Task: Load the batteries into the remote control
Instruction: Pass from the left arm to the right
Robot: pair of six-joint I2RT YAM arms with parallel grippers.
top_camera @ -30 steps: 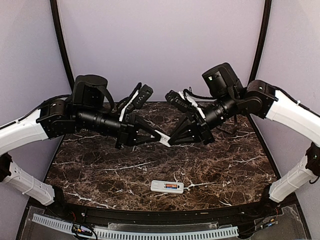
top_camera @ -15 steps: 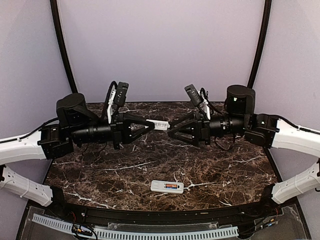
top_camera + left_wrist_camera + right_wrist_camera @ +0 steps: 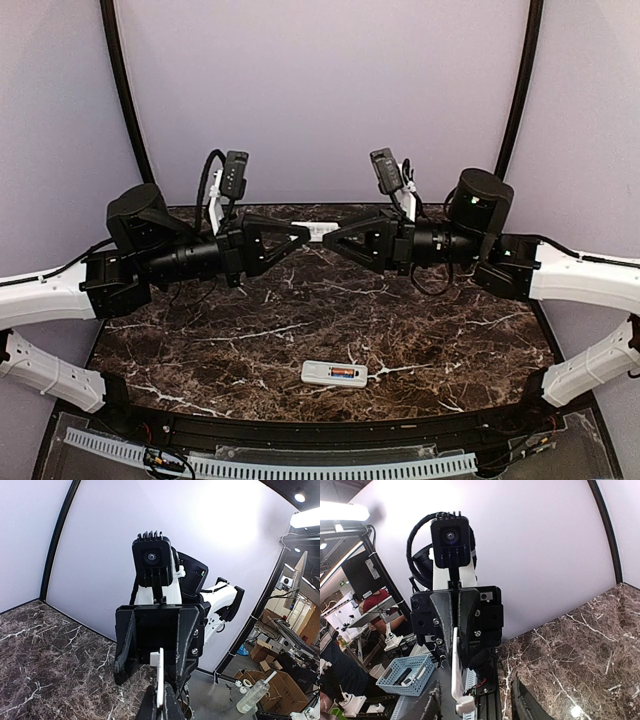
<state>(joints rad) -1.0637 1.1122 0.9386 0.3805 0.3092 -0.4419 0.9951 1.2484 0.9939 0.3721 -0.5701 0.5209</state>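
Note:
The remote control (image 3: 334, 374) lies back-up near the table's front edge. An orange-red battery (image 3: 346, 374) shows in its recess; the blue one I cannot make out. My two arms are raised and face each other over the back of the table. My left gripper (image 3: 304, 232) (image 3: 160, 707) is shut on a small thin white cover piece (image 3: 318, 231) (image 3: 160, 679) (image 3: 454, 672), held edge-on. My right gripper (image 3: 336, 238) (image 3: 477, 707) is open, with its fingers on either side of the cover's free end and not touching it.
The dark marble table (image 3: 200, 340) is ringed by lilac walls. A slotted white cable duct (image 3: 270, 466) runs along the front edge. Off the table are a blue basket (image 3: 402, 675) and a clear bottle (image 3: 252, 695).
Both arms have lifted and swung toward the back wall, levelling out. My right gripper, earlier shut on the cover, has opened; the left still holds it.

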